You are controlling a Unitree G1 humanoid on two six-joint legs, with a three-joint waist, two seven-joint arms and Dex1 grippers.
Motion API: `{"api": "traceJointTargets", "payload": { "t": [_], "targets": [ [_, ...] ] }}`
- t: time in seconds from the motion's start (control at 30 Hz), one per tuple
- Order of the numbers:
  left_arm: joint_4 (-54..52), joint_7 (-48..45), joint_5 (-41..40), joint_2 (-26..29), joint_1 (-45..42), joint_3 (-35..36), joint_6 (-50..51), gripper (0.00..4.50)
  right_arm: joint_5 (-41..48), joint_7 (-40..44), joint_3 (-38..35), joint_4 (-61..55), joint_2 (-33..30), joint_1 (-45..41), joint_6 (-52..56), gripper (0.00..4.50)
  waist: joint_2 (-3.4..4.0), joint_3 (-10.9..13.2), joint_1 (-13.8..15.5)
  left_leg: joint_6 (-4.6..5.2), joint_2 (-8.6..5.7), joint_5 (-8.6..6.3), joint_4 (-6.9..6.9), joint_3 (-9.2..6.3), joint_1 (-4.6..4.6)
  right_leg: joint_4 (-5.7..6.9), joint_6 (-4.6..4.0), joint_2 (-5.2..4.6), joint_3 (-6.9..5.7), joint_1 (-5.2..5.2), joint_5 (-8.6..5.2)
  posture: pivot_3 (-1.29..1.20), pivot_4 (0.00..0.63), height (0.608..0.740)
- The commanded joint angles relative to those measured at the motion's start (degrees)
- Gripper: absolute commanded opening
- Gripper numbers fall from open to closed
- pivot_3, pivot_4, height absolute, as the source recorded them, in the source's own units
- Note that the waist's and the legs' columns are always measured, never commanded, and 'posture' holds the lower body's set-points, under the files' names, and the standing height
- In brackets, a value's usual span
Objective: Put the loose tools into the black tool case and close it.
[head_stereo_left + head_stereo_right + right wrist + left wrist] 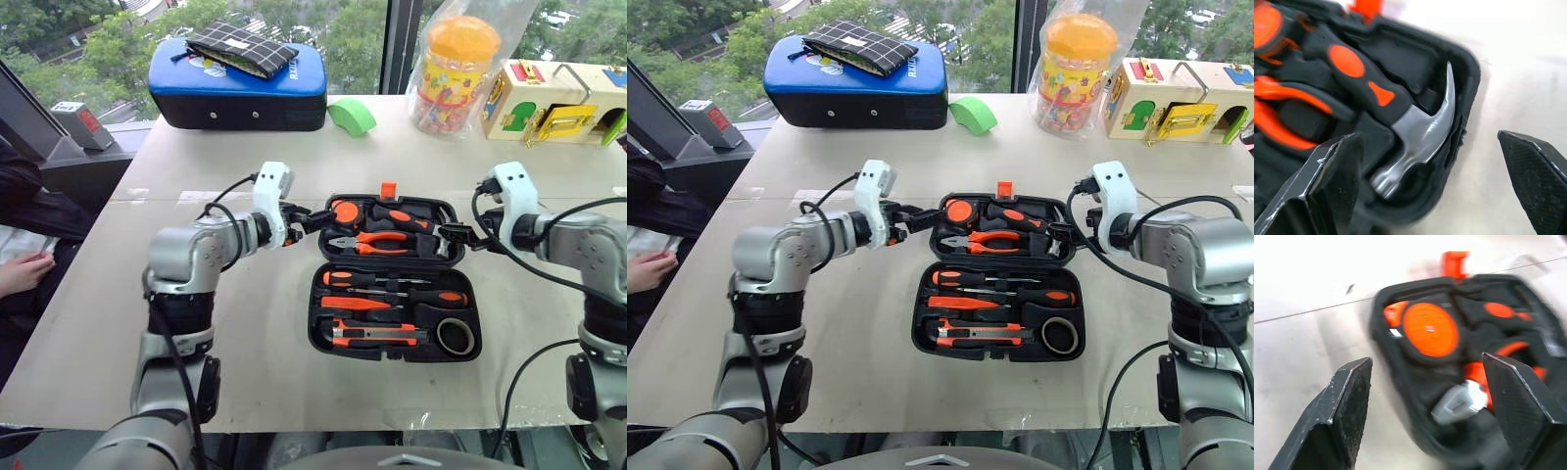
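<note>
The black tool case (pixel 314 323) lies open flat on the table, its orange latch (pixel 389 190) at the far edge. In the near half sit two black-and-orange screwdrivers (pixel 392 280) (pixel 416 296), a small orange screwdriver (pixel 355 304), a utility knife (pixel 377 336) and a dark tape roll (pixel 456 336). The far half holds pliers (pixel 377 241) and a hammer (pixel 1400 117). My left gripper (pixel 312 217) is open at the far half's left edge, its fingers (pixel 1347 401) straddling the rim. At the right edge my right gripper (pixel 453 233) is open too, near the hammer head.
Along the far edge stand a blue-topped padded case (pixel 238 83), a green object (pixel 351 116), a bagged jar (pixel 453 73) and a wooden latch box (pixel 554 101). A person's hand (pixel 24 269) rests beyond the table's left edge.
</note>
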Motion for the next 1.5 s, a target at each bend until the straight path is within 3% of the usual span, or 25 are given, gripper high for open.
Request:
{"api": "traceJointTargets", "payload": {
  "t": [0.03, 0.07, 0.13, 0.17, 0.27, 0.33, 0.57, 0.73, 0.93, 1.07, 1.37, 1.5],
  "targets": [
    [5.5, -0.9, 3.5, -0.4, -2.7, -3.0, -5.4, 3.38, -2.0, -0.5, 1.1, 5.2, -0.7, -1.8, -3.4, 3.82, 0.00, 0.0, -0.1, 0.00, 0.00, 0.00, -0.03, 0.01, -0.14, 0.01, 0.00, -0.07, 0.00, -0.18, 0.00, 0.00, 0.150, 0.740],
    [6.9, -1.2, 4.0, -0.6, -3.0, -3.6, -6.0, 3.13, -2.1, -0.1, 1.9, 6.3, -1.2, -1.6, -3.7, 3.69, 0.00, 0.0, -0.1, 0.00, -0.02, 0.00, -0.04, 0.02, -0.15, 0.03, 0.00, -0.09, 0.00, -0.22, 0.00, 0.00, 0.150, 0.740],
    [8.5, -2.1, 4.2, -0.6, -3.5, -4.0, -6.4, 2.57, -1.9, 0.8, 2.8, 7.1, -2.0, -1.5, -3.9, 2.76, -0.01, 0.0, -0.2, 0.00, -0.05, 0.00, -0.11, 0.08, -0.14, 0.04, 0.00, -0.14, 0.01, -0.27, 0.00, 0.00, 0.150, 0.740],
    [8.8, -2.3, 4.4, -0.5, -3.5, -4.2, -6.5, 1.94, -1.7, 1.0, 3.1, 6.9, -2.3, -1.3, -3.7, 2.15, -0.01, 0.0, -0.1, 0.00, -0.02, 0.00, -0.11, 0.07, -0.13, 0.05, 0.00, -0.15, 0.01, -0.26, 0.00, 0.00, 0.150, 0.740],
    [9.2, -3.4, 3.5, -1.0, -3.7, -3.6, -5.2, 0.65, -1.0, 1.9, 2.9, 7.1, -2.7, -1.4, -3.4, 0.78, -0.01, 0.0, -0.1, 0.00, -0.02, 0.00, -0.03, 0.10, -0.12, 0.05, 0.01, -0.15, 0.03, -0.20, 0.00, 0.00, 0.150, 0.740],
    [9.4, -4.0, 3.2, -1.3, -3.6, -3.4, -4.9, 0.00, -0.8, 2.3, 3.1, 7.4, -2.8, -1.6, -3.8, 0.03, -0.03, 0.0, 0.0, 0.00, -0.02, 0.01, 0.04, 0.13, -0.10, 0.05, 0.01, -0.15, 0.05, -0.14, 0.00, 0.00, 0.150, 0.740],
    [11.9, -4.5, 2.1, -3.9, -5.0, 0.3, -8.0, 0.00, 0.0, 2.4, 0.1, 8.6, 0.3, -3.5, -8.5, 0.03, -0.09, -0.1, -0.1, 0.00, -0.02, 0.01, 0.06, 0.09, -0.04, 0.11, 0.01, -0.16, 0.03, -0.08, 0.01, 0.00, 0.150, 0.740],
    [17.8, -6.1, 4.7, -6.1, -10.4, 1.5, -22.2, 0.00, -5.0, 4.7, 4.9, 9.7, -1.4, -6.6, -23.4, 0.03, -0.09, 0.0, 0.0, -0.10, -0.09, 0.11, 0.14, 0.18, -0.13, 0.18, 0.09, -0.17, 0.13, -0.22, 0.21, 0.00, 0.150, 0.740],
    [22.3, -9.1, 9.3, -6.8, -12.0, -0.5, -35.7, 0.00, -7.9, 6.4, 6.4, 11.5, -1.9, -6.9, -32.3, 0.03, -0.09, 0.1, -0.2, -0.13, -0.18, 0.23, -0.01, 0.18, -0.21, 0.11, 0.11, -0.15, 0.10, -0.41, 0.35, 0.00, 0.150, 0.740],
    [20.2, -11.7, 13.9, -5.9, -8.8, -3.8, -46.0, 0.00, -5.4, 7.1, 1.4, 5.9, -0.6, -3.3, -37.6, 0.03, -0.09, 0.1, -0.4, -0.13, -0.09, 0.22, -0.13, 0.15, -0.48, 0.13, 0.10, -0.20, 0.03, -0.73, 0.35, 0.00, 0.150, 0.740],
    [13.8, -15.4, 17.0, -4.8, -2.0, -6.5, -53.9, 0.00, -5.1, 7.1, 1.0, -6.8, -1.3, 7.8, -38.9, 0.03, -0.07, 0.0, 0.0, -0.12, -0.09, 0.22, -0.09, -0.04, -0.79, 0.04, 0.10, -0.21, -0.17, -0.92, 0.35, 0.00, 0.150, 0.740],
    [8.4, -18.7, 17.9, -1.6, 2.2, -7.4, -56.4, 0.00, -6.3, 7.3, -1.1, -14.1, -4.1, 14.6, -38.9, 0.03, -0.07, 0.0, 0.1, -0.11, -0.10, 0.22, 0.09, -0.04, -0.66, 0.09, 0.10, -0.19, -0.16, -0.69, 0.35, 0.00, 0.150, 0.740]
  ]
}}
